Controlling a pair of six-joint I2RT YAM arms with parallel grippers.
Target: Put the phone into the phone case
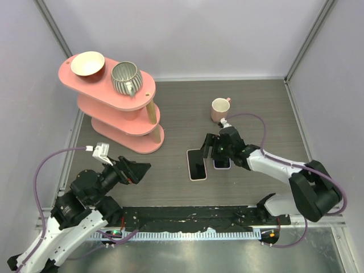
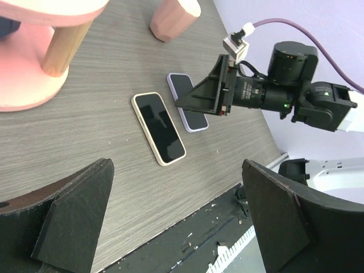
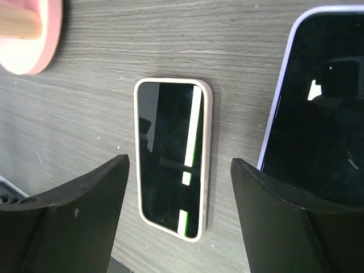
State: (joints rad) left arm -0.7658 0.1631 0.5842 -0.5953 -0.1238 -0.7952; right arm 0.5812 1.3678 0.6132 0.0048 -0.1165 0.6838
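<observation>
A cream-rimmed slab with a glossy black face (image 1: 197,165) lies flat at the table's middle. It also shows in the left wrist view (image 2: 159,128) and the right wrist view (image 3: 170,156). A lilac-edged slab with a glossy black face (image 1: 223,164) lies just to its right, a small gap between them (image 2: 197,120) (image 3: 318,102). I cannot tell which one is the phone and which the case. My right gripper (image 1: 211,151) hovers open and empty over the pair, with the cream one between its fingers (image 3: 179,165). My left gripper (image 1: 136,169) is open and empty, well to the left (image 2: 177,170).
A pink three-tier shelf (image 1: 108,105) stands at the back left, with a bowl (image 1: 87,63) and a striped grey jug (image 1: 125,78) on its top tier. A pink mug (image 1: 220,109) stands behind the right gripper. A black strip (image 1: 187,216) runs along the near edge.
</observation>
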